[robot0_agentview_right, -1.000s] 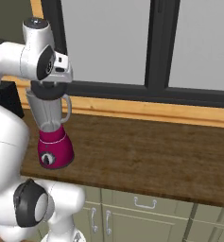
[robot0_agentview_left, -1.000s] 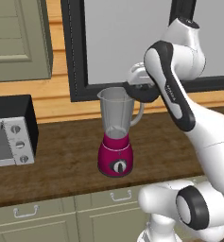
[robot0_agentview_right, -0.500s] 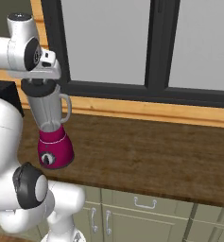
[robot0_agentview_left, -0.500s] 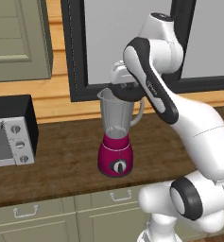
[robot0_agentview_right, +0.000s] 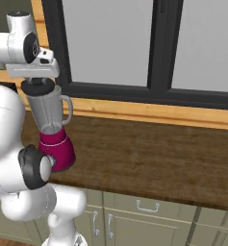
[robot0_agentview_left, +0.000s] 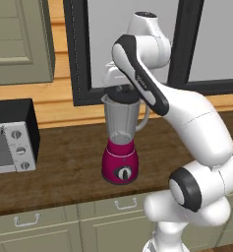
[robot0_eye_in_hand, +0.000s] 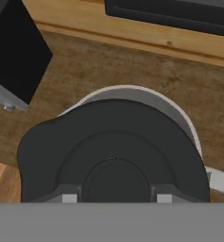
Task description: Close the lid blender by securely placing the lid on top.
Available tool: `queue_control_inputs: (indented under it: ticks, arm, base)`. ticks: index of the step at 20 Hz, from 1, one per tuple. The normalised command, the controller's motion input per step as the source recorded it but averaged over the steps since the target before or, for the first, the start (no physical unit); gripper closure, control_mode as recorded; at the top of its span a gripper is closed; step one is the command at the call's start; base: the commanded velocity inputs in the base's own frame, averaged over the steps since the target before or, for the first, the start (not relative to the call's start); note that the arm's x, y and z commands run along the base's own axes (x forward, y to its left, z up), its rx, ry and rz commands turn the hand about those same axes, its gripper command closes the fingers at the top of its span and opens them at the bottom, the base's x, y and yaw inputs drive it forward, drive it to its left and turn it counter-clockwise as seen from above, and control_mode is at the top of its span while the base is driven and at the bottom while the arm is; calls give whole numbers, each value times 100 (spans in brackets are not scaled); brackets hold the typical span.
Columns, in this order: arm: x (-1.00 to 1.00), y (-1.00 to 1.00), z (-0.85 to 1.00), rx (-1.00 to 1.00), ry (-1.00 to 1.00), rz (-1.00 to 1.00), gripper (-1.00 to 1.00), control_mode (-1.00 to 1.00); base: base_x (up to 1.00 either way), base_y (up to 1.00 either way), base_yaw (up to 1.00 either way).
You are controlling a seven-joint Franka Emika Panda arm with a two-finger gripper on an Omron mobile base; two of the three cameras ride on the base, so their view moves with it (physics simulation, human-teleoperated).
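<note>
- One black-and-silver toaster oven at the far left of the wooden counter, three small knobs visible on its front panel, well apart from the blender.
- One blender near the counter's middle in the left base view: magenta base with a single dial facing forward, clear grey jar upright above it, handle turned to the right.
- One black lid directly over the jar's mouth, at or just above the rim; contact with the rim not clear from either base view.
- One gripper pointed straight down above the jar, jaws drawn in tight on the lid's raised centre.
- From the hand camera, lid spread wide beneath the two finger tips, pale jar rim showing as a crescent along its upper and right edge, so lid sitting slightly off-centre in that view.
- From the right base camera, same blender at the counter's left end, lid capped by the gripper just above the jar.
- One dark-framed window behind the counter, split into two panes by one upright bar.
- Three cabinet handles visible below the counter in the left base view.
</note>
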Motion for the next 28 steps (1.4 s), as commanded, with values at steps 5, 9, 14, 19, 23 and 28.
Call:
queue_control_inputs:
  ticks: [5,9,14,19,23,28]
  arm:
    - [29,1,0,-3,4,0,100,-100]
    - [17,0,0,0,0,0,100,-100]
    - [2,0,0,0,0,0,100,-100]
    - [0,0,0,0,0,0,100,-100]
    - [-10,0,0,0,0,0,100,-100]
    - [-15,0,0,0,0,0,100,-100]
  base:
    - [0,0,0]
    - [0,0,0]
    - [0,0,0]
    - [0,0,0]
    - [0,0,0]
    - [0,0,0]
